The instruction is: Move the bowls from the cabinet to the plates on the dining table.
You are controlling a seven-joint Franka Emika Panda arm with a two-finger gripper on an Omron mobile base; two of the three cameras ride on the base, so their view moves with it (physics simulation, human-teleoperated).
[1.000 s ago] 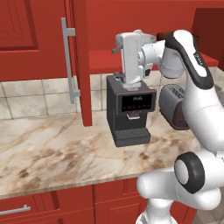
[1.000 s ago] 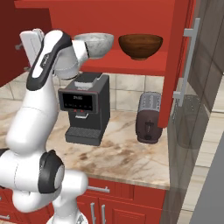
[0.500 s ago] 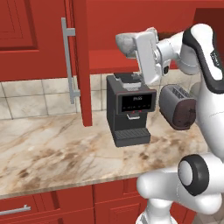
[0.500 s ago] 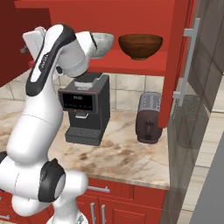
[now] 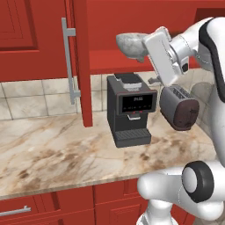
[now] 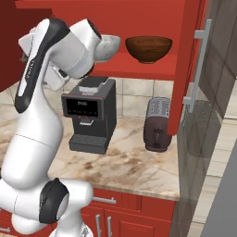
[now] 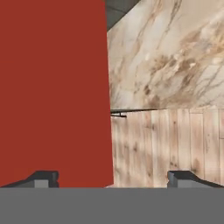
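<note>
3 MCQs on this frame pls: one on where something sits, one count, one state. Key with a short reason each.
1. Where is the brown bowl?
A. on the counter
B. on the red cabinet shelf
C. on top of the coffee machine

2. How many bowls sit on that shelf?
A. one
B. two
C. three

3. What is the state of the end effector?
A. open, holding nothing
B. shut on a bowl
C. shut on the toaster

Key:
1 B, the right base view shows it resting on the shelf above the toaster.
2 B, the marbled bowl and the brown one stand side by side.
3 A, the hand view shows its fingertips far apart with nothing between them.
</note>
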